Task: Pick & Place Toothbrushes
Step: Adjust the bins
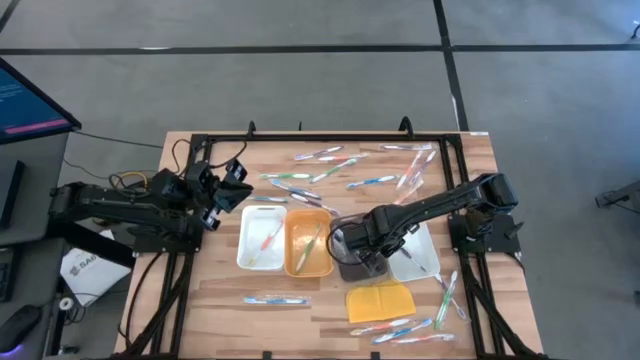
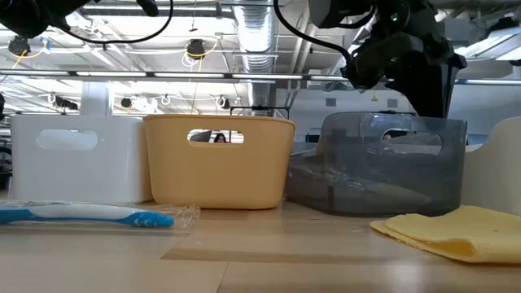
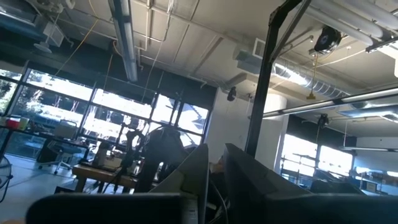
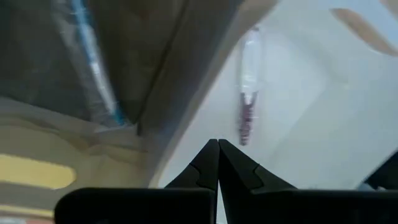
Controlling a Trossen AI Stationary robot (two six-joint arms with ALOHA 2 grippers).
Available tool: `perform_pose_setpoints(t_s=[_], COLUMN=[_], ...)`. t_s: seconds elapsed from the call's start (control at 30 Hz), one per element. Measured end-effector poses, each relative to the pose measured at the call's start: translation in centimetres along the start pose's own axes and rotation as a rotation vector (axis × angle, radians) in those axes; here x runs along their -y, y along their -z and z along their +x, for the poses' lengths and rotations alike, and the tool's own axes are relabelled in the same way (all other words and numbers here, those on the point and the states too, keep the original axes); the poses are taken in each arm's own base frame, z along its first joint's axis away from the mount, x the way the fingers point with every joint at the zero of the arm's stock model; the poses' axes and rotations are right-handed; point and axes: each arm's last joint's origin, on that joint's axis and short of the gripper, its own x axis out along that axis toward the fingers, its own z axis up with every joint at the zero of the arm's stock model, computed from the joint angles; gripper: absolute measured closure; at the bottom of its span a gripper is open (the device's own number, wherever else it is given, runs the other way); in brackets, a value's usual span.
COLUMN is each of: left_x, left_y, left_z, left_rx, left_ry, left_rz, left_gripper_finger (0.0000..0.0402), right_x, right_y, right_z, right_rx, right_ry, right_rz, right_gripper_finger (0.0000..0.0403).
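Hardly any writing is legible; right gripper [image 1: 390,247] fingers pressed together over the grey tray [image 1: 352,266], left gripper [image 1: 236,188] fingers narrow.

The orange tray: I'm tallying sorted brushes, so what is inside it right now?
From above, the orange tray holds one toothbrush lying lengthwise, light-handled. From table height its wall hides the contents entirely, so nothing more can be confirmed there.

Two dark, matte six-joint arms — the left arm [image 1: 120,205] trailing looped black cables behind its wrist, the right arm [image 1: 440,205] slim and tubular — each ending in tapered black fingers [image 4: 233,171].
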Motion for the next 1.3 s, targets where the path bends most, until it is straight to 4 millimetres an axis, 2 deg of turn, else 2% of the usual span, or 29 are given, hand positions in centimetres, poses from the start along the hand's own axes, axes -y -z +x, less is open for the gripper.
perform_pose_setpoints(t_s=[0.6,0.93,1.3], left_x=[0.0,0.0,0.3], left_y=[0.0,0.0,0.1], left_z=[0.0,0.0,0.0], left_rx=[0.001,0.001,-0.002], left_ry=[0.001,0.001,0.016], left_rz=[0.000,-0.001,-0.010], left_gripper_finger=[0.0358,0.0358,0.0358], right_x=[-1.3,0.1,0.7], right_y=[0.0,0.6,0.8], right_z=[0.0,0.1,2.4], right_rx=[0.027,-0.028,-0.053], right_ry=[-0.117,0.021,0.083], right_rz=[-0.030,0.020,0.043], right_gripper_finger=[0.0403,0.0403,0.0403])
